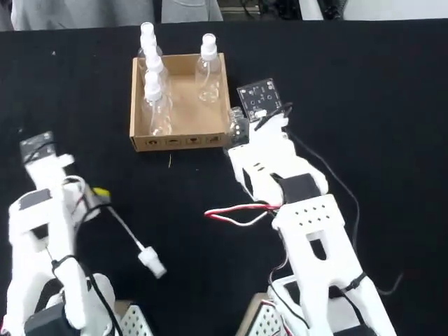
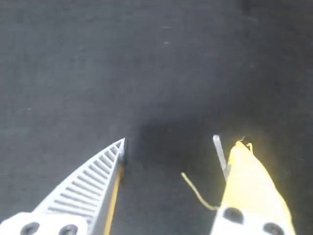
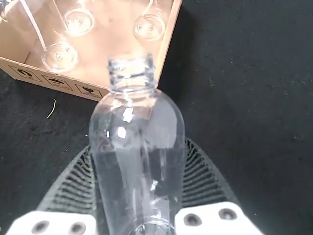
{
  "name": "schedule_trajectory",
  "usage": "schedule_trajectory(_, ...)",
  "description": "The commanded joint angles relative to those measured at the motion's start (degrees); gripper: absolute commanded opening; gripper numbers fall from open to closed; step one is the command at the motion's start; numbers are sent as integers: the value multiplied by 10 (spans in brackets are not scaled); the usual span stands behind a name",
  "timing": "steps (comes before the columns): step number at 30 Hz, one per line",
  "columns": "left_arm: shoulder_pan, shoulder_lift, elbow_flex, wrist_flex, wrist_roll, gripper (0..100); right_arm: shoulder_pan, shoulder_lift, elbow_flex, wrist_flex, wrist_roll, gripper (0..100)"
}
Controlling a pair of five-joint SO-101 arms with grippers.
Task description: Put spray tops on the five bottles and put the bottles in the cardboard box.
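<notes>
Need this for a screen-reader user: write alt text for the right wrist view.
A clear plastic bottle, its threaded neck open and uncapped, is clamped in the ribbed jaws of the right gripper, seen against a black table. Just beyond the neck is a brown cardboard box holding other clear bottles.

The high camera looks down on the desk [image 1: 378,91] from above both arms. Wrist cameras sit close behind the left end effector [image 2: 169,142] and right end effector [image 3: 139,147], facing forward along the jaws. High and right wrist views share the cardboard box [image 3: 168,49].
</notes>
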Motion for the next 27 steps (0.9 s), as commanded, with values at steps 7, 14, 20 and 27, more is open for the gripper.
schedule_trajectory(7, -124, -7, -35, 83, -125, 306, 11, -23, -5, -17, 2, 12)
schedule_trajectory(14, -210, -7, -31, 107, -207, 306, 11, -23, -5, -17, 2, 12)
schedule_trajectory(20, -262, -7, -42, 138, -278, 307, 11, -23, -5, -17, 2, 12)
schedule_trajectory(27, -270, -7, -136, 238, -301, 307, 11, -23, -5, -17, 2, 12)
